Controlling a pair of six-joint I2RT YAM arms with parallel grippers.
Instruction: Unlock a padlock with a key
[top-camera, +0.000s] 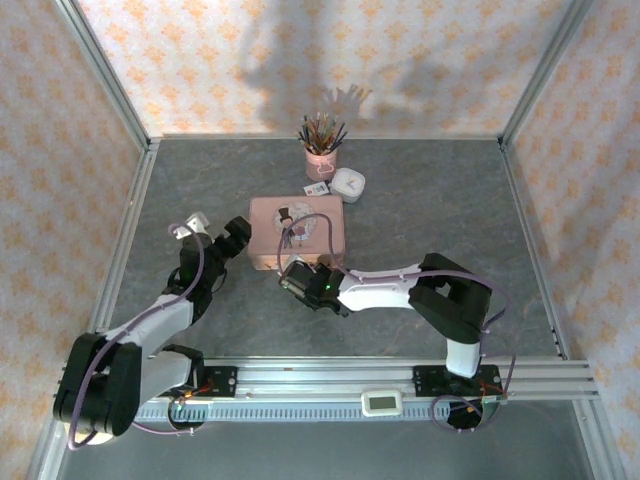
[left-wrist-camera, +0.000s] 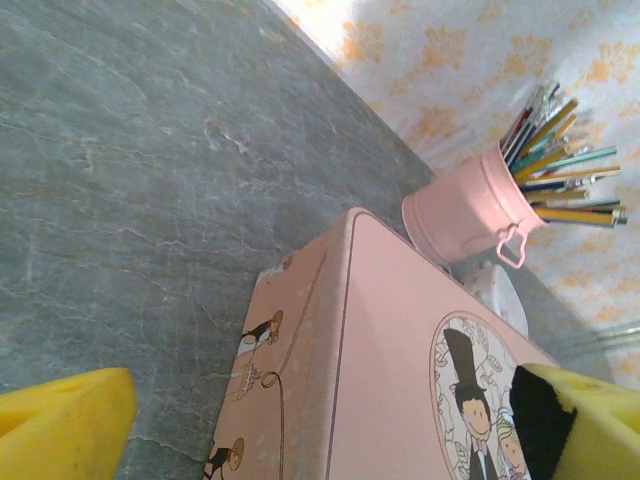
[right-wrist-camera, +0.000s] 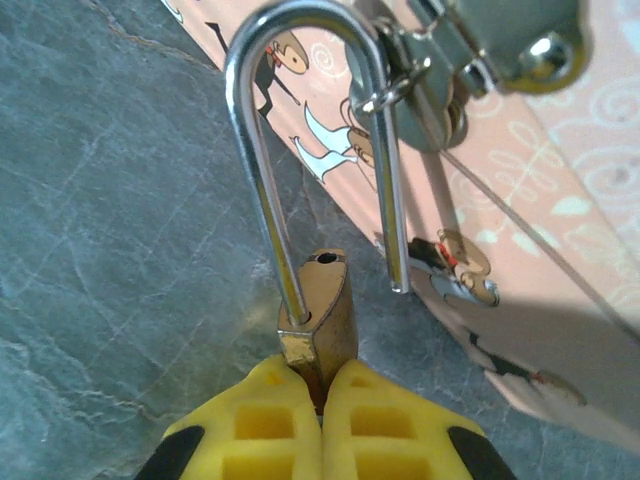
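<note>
- On the grey, marble-veined table (top-camera: 420, 220), a flat rectangular pink tin (top-camera: 268, 222) with rounded corners lies at mid-table; its lid bears a cartoon bride and groom in an oval.
- The left gripper (left-wrist-camera: 325, 435) has its yellow foam-like fingers spread wide. One is over bare table beside the tin and the other is by the tin's left edge, clasping nothing. It does not touch the lid.
- Behind the tin stands a small pink metal bucket (top-camera: 321, 162) with a side handle, bristling with pencils (top-camera: 322, 130).
- Beside the bucket is a rounded white case (top-camera: 349, 184), and next to that a little tag (top-camera: 317, 188) whose print is too small to read.
- At the tin's near edge, the right gripper (right-wrist-camera: 322, 385) is pinched tight on the padlock (right-wrist-camera: 325, 300), gripping its brass body.
- The padlock's thin polished steel shackle (right-wrist-camera: 300, 30) stands open. One leg sits in the body, the free leg hangs clear of its socket hole.
- A shiny silver latch (right-wrist-camera: 500, 40) on the tin's wall is just beside the shackle.
</note>
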